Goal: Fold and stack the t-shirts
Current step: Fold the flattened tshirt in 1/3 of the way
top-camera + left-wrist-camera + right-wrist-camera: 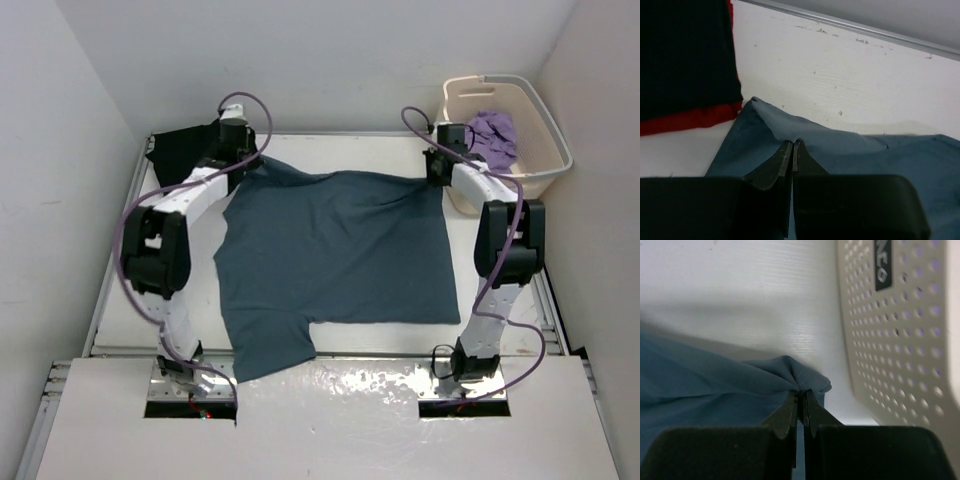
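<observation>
Top view first: the blue-grey shirt (335,255) is spread mostly flat over the middle of the white table (500,335), with one sleeve poking out toward the near left. The left gripper (245,160) sits at its far left corner and the right gripper (437,170) at its far right corner. A black shirt (185,150) lies in the far left corner of the table, just beyond the left gripper. Off the far right corner there's a cream tub (548,140) with a purple shirt (495,135) bunched up in it.

Left wrist cam: the jaws are pinched tight on a ridge of the blue-grey shirt (865,155), which rises into a little peak. The black shirt (685,55) is stacked on a red shirt (685,120); only a red strip shows along its edge. The blue-grey corner ends just beside that strip.

Right wrist cam: same deal, jaws clamped on a bunched corner of the blue-grey shirt (700,380), stitched hem showing right above the tips. The tub's perforated wall (900,330) stands just to the right, with a sliver of bare table between it and the cloth.
</observation>
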{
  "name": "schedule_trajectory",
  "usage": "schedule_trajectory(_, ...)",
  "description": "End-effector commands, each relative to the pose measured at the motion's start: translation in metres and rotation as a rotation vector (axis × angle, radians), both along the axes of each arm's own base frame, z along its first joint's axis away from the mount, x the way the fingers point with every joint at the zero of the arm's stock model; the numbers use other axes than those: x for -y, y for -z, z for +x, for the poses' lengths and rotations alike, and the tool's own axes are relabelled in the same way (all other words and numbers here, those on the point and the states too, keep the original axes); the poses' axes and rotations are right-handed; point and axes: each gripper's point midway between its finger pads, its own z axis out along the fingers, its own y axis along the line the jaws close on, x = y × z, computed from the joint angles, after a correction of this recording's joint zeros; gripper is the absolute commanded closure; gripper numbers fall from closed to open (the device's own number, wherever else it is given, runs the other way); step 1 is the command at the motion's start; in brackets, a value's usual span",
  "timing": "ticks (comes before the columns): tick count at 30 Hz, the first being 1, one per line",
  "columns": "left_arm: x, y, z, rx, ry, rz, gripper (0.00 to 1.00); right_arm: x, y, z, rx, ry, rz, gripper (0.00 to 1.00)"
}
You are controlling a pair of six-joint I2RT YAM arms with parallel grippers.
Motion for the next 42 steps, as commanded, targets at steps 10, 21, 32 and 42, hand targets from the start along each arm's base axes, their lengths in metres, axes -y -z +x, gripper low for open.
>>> schedule_trajectory(10, -0.025, -0.021, -0.085, -0.019, -0.108, -0.082, 1.0, 0.017, -0.025, -0.034, -0.016, 0.051, -0.024, 0.99)
schedule_trajectory(21, -0.035, -0.015, -0.168, -0.164, -0.173, -0.157, 1.0, 0.017, -0.024, -0.056, -0.06, 0.014, -0.041, 1.0)
schedule_trajectory(32, -0.019, 0.052, -0.23, -0.374, -0.134, -0.254, 1.0, 0.02, -0.006, -0.079, -0.142, 0.012, -0.052, 1.0)
schedule_trajectory(42, -0.021, 0.121, -0.291, -0.64, -0.142, -0.23, 0.56, 0.024, 0.028, -0.108, -0.227, 0.073, -0.053, 0.82)
